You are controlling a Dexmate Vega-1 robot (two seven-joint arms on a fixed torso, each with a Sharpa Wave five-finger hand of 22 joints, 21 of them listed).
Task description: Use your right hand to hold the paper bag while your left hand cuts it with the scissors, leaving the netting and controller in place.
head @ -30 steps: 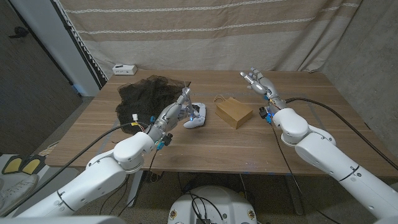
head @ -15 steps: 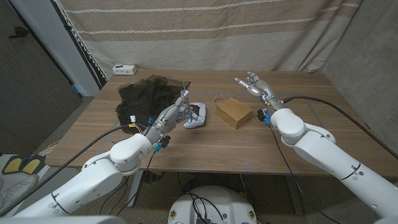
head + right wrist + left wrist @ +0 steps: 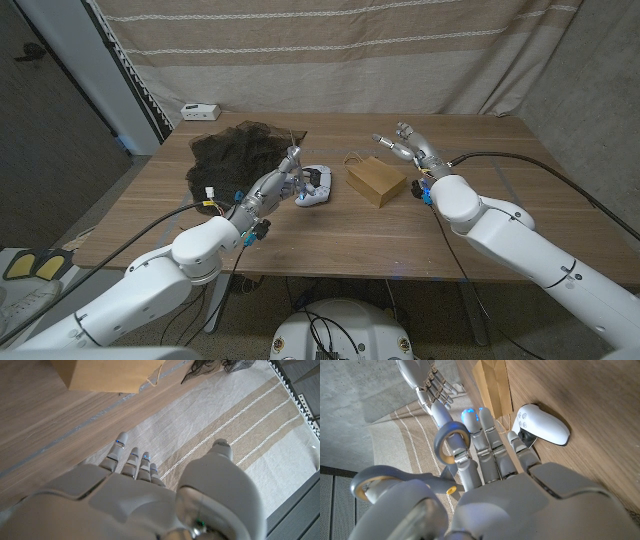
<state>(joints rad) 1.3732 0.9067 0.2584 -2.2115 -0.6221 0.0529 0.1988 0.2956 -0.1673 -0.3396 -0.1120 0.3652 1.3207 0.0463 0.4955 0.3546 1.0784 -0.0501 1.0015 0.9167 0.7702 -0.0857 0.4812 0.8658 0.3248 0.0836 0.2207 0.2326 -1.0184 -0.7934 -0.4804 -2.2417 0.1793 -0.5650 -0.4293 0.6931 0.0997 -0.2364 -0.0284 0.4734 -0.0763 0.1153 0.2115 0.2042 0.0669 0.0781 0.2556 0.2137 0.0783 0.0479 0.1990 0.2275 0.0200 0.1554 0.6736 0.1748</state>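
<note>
Right hand moved nearer paper bag, fingers spread, empty, left hand grips scissors, no legible writing

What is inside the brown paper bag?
That can't be seen. The paper bag lies flat on the wooden table and its brown paper covers whatever is inside. Only its outside and its thin handle at the end nearer the netting show.

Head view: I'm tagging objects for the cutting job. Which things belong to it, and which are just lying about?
Job:
paper bag, lying on the table
scissors, held in the left hand
right hand, open above the table beyond the bag

Lying about:
black netting
white controller
small white device at the far edge
</note>
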